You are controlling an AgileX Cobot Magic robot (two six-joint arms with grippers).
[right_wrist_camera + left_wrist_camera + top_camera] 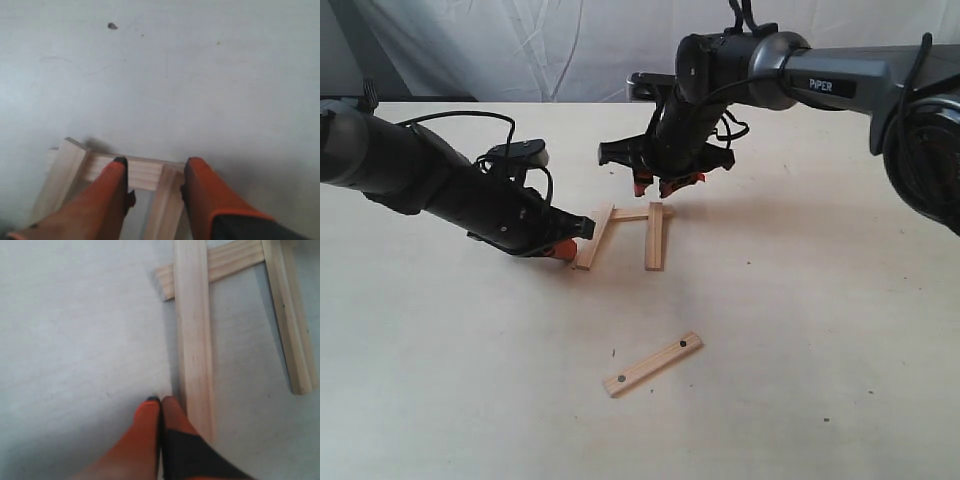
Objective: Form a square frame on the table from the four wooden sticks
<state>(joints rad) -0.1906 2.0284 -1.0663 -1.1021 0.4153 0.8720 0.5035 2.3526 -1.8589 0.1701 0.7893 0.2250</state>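
Observation:
Three wooden sticks lie in a U on the table: a left stick, a back stick and a right stick. The fourth stick, with a dark hole near each end, lies loose nearer the front. My left gripper is shut and empty, its tips low against the outer side of the left stick. My right gripper hangs open over the back corner. Between its orange fingers show the back stick and the right stick's end.
A white cloth backdrop hangs behind the table's far edge. The left arm stretches in low from the left, and the right arm reaches in from the upper right. A small dark speck sits beside the loose stick.

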